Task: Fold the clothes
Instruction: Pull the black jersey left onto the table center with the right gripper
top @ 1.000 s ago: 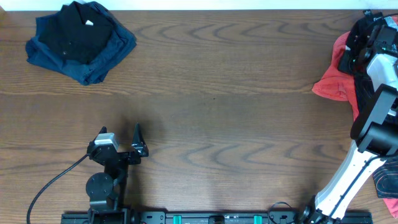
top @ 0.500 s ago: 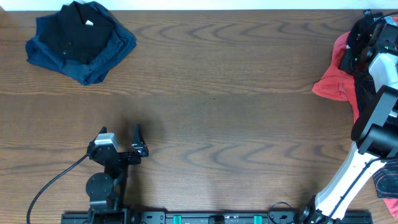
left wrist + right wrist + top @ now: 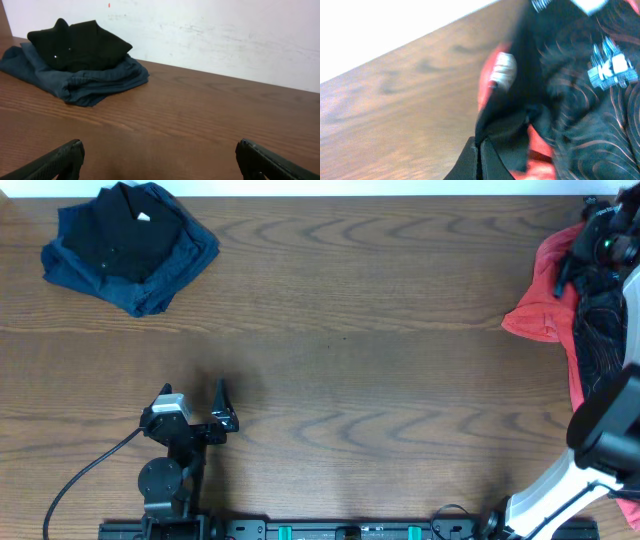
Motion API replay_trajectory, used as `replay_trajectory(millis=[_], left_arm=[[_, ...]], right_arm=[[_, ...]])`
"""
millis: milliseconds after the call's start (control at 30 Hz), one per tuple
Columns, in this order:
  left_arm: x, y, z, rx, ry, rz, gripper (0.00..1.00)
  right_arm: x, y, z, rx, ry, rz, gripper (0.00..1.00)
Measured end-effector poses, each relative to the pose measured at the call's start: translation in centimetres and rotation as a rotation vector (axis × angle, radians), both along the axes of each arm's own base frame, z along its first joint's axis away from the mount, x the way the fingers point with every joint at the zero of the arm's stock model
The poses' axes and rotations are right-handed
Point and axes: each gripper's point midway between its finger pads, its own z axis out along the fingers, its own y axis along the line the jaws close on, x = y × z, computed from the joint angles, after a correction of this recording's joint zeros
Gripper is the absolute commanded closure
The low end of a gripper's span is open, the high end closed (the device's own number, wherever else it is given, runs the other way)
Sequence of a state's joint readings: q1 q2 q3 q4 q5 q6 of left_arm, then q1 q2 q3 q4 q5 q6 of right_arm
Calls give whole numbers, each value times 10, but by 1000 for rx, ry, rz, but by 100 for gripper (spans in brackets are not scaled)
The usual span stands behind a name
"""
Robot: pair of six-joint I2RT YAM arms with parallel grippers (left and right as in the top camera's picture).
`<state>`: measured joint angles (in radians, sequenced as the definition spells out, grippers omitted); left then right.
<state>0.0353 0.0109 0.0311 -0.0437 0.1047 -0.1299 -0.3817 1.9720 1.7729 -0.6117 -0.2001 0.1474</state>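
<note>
Progress: two dark garments point(image 3: 130, 245) sit folded and stacked at the far-left corner of the table point(image 3: 380, 360). The black jersey point(image 3: 600, 345) is bunched, unfolded, against a red garment point(image 3: 540, 305) at the far-right edge. The right gripper point(image 3: 479, 150) appears to pinch a fold of it; the left gripper point(image 3: 159, 149) has its jaws spread, empty. Only the right wrist view shows the reddish contour lines and white lettering; only the overhead view shows the layout.

Wood table point(image 3: 350, 330) — dark folded pile point(image 3: 130, 245) left, jersey point(image 3: 600, 340) right.

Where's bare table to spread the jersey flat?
The broad middle of the table is bare, from the folded dark pile at far left across to the red garment. The near strip right of the left gripper is free too. Crowded: the right edge, where the right gripper grips the black jersey.
</note>
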Motion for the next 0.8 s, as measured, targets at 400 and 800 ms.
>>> replay_trajectory(millis=[400, 800], left_arm=[[0, 0, 0, 0, 0, 0, 2], [0, 0, 0, 0, 0, 0, 2]], right_arm=[[14, 209, 53, 151, -109, 419, 99], [-62, 445, 55, 205, -73, 898, 99]])
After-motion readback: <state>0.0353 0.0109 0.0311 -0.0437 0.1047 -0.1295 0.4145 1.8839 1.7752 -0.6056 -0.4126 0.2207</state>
